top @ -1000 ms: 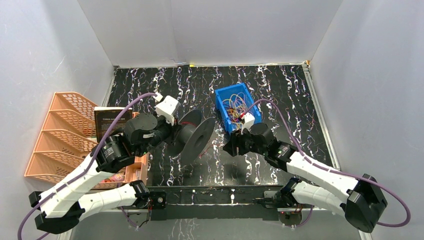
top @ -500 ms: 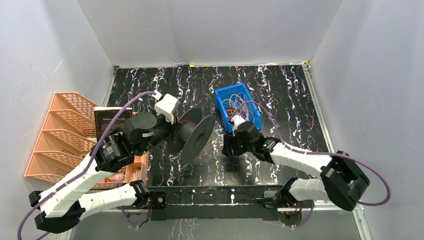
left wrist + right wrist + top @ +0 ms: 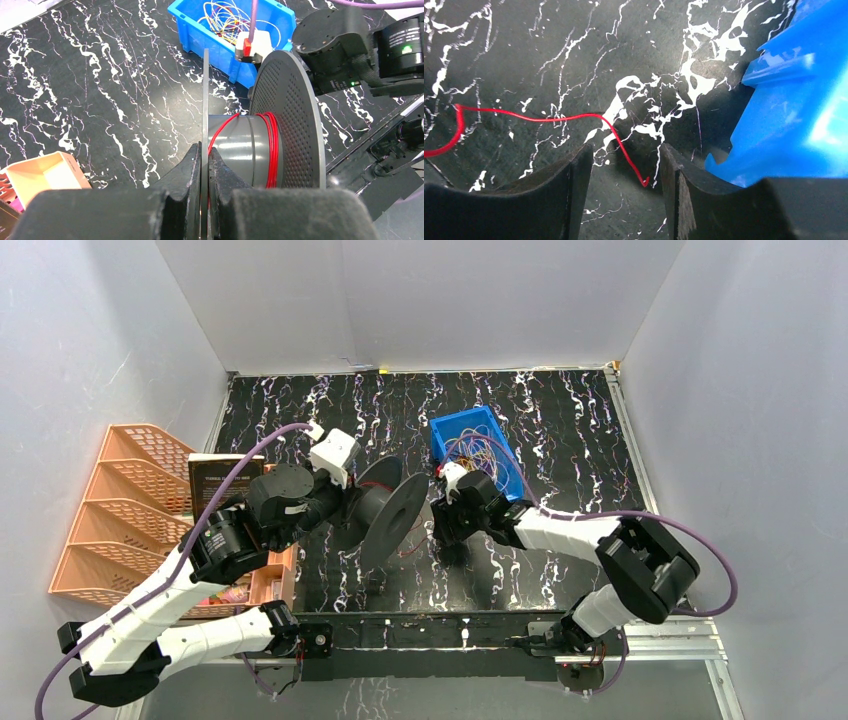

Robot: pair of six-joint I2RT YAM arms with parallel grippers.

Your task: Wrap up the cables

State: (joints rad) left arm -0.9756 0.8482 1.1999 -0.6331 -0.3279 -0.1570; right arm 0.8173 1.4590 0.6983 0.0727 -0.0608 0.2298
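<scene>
Red cable (image 3: pixel 546 119) — right gripper (image 3: pixel 624 170) straddles tip.

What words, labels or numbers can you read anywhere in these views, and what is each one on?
Dark box beside the orange rack: pale lines of print, too small to read.
Black housing on the right arm: white print, too blurred to read.
Spool and blue bin: no text visible.
</scene>
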